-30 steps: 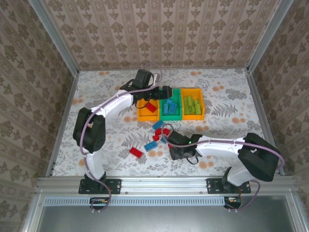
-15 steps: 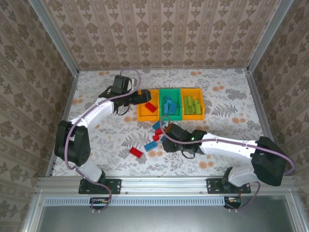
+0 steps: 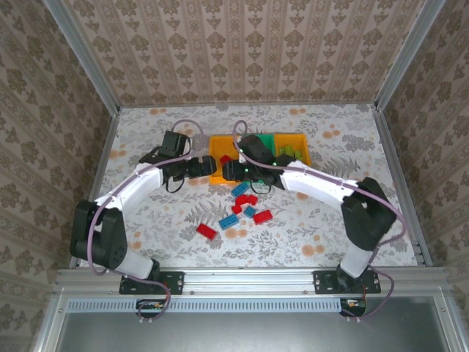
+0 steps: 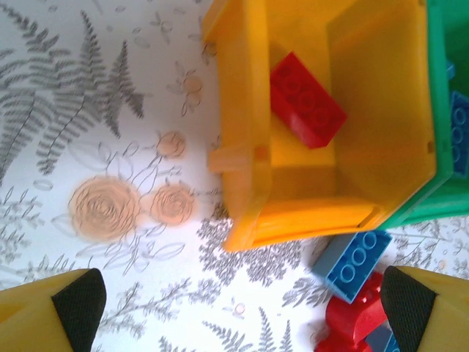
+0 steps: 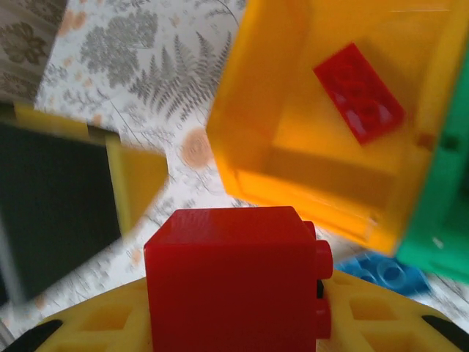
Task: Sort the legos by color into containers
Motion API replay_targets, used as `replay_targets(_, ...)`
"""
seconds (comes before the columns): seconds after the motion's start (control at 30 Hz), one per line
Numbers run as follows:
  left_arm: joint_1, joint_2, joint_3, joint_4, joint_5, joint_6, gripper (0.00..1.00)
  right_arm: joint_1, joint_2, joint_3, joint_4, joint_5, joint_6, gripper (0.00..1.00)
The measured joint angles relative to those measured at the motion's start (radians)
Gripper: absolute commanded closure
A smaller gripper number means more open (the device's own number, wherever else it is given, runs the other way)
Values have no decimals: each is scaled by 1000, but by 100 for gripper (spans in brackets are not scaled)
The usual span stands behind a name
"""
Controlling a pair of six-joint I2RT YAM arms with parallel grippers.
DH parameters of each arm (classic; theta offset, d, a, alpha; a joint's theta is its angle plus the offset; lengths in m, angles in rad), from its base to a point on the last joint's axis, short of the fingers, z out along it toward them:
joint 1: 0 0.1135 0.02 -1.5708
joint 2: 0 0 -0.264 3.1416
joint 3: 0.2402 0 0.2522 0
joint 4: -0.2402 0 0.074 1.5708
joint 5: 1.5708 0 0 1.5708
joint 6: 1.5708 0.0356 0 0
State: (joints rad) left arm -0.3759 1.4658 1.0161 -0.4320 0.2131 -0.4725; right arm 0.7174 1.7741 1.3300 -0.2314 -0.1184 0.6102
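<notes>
Bins: two orange-yellow bins (image 4: pixel 242 147), one green bin (image 4: pixel 440 110)
Your left gripper (image 4: pixel 242 308): fingers spread, empty
Your right gripper (image 5: pixel 234 326): clamped on one red brick (image 5: pixel 227 271)

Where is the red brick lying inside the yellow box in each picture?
Top external: the red brick peeks out in the leftmost bin, beside the right arm.
Left wrist: upper middle, on the bin floor.
Right wrist: upper right, in the bin; the right hand grips another red brick below.
Shared landmark: the orange-yellow bin around it, green bin alongside.
</notes>
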Motion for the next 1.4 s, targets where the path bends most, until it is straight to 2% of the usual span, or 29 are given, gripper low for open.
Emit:
replay_targets(0.17, 0, -72, -77, -43, -10, -22, 0, -30, 160, 157, -31, -21, 51, 62)
replay_targets(0.33, -1, -157, -160, -82, -8, -29, 0, -56, 254, 239, -87, -18, 80, 46)
replay_targets(0.43, -11, -210, -214, -100, -6, -24, 0, -59, 292, 303, -121, -21, 83, 31)
replay_targets(0.47, -20, -225, -230, -104, -7, -20, 0, -59, 299, 321, -129, -19, 79, 29)
replay_targets(0.83, -277, -356, -399, -109, -39, 10, 0, -59, 309, 354, -140, -39, 82, 26)
replay_targets(1.13, -365, -365, -440, -108, -92, 33, 0, -68, 302, 336, -135, -46, 86, 26)
replay_targets(1.4, -438, -281, -437, -108, -142, 51, 1, -89, 244, 271, -132, -46, 100, 26)
